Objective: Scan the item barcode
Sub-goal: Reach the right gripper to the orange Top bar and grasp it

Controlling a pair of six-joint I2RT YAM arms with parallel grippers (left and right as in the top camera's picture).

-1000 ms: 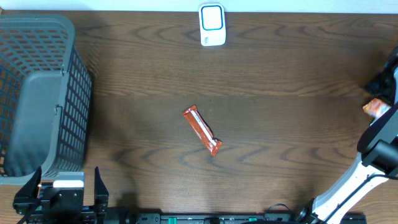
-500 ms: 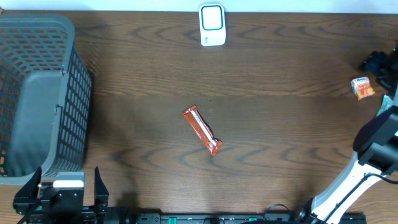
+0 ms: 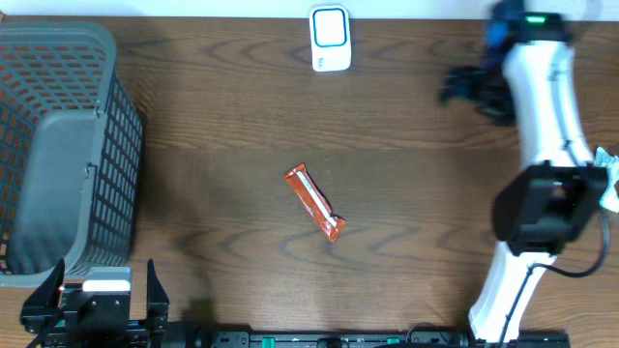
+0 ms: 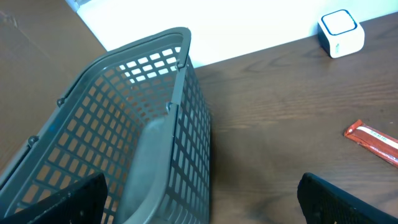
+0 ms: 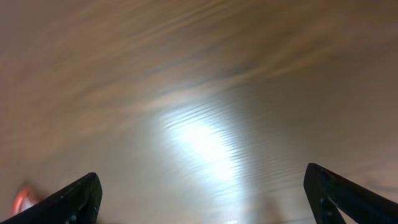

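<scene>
the right gripper [image 3: 462, 89], jaws spread and empty, has swung from the table's right edge toward the scanner [image 3: 330, 39], the left gripper [image 4: 202, 208] stays spread, and the snack bar [image 3: 314, 203] lies untouched at table centre, so pickup is pending.

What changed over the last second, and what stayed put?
The right gripper swung from the right side of the table toward its far edge, jaws open and empty. The small orange packet seen near it earlier is out of sight. The snack bar, scanner, basket and left gripper stayed put.
</scene>
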